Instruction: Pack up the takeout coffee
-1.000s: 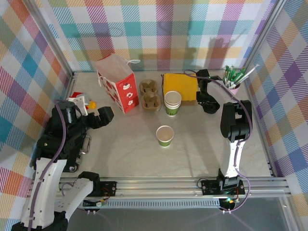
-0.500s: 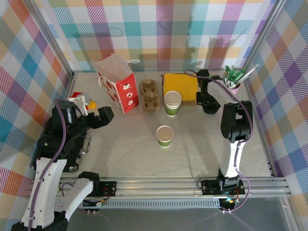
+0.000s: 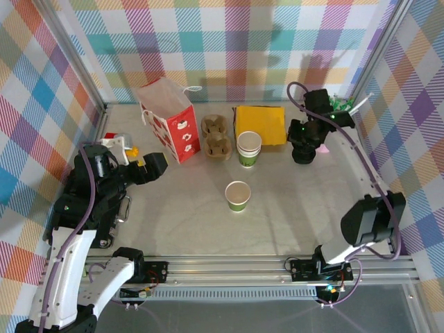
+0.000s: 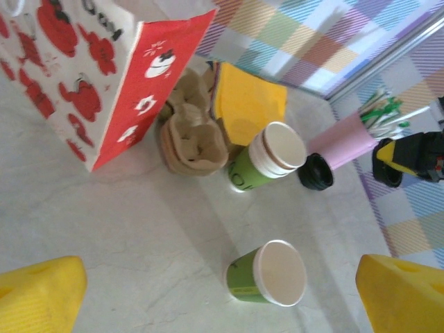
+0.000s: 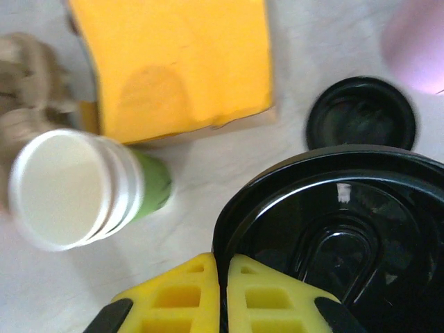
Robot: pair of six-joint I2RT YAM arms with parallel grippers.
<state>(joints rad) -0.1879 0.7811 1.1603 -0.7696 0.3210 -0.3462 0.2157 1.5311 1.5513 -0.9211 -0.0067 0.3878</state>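
The right gripper [image 5: 222,267] pinches tight on a black lid [image 5: 333,229]. The left gripper [image 3: 152,166] is wide open, holding nothing. The cup [image 3: 238,195] stands in the middle of the table [image 3: 173,215], no lid on yet. The brown tray [image 3: 216,137] is empty, so most of the packing is left.

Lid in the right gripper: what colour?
Glossy black lid, clearest in the right wrist view.

Lighting's bright and even from above. The single cup [image 4: 267,274] throws just a soft shadow on the bench [image 4: 104,229]. The right wrist shot is pretty smeared: stack of cups [image 5: 76,187] blurry, pink holder [image 5: 420,41] totally out of focus, small white glare spot on the black lid [image 5: 361,229].
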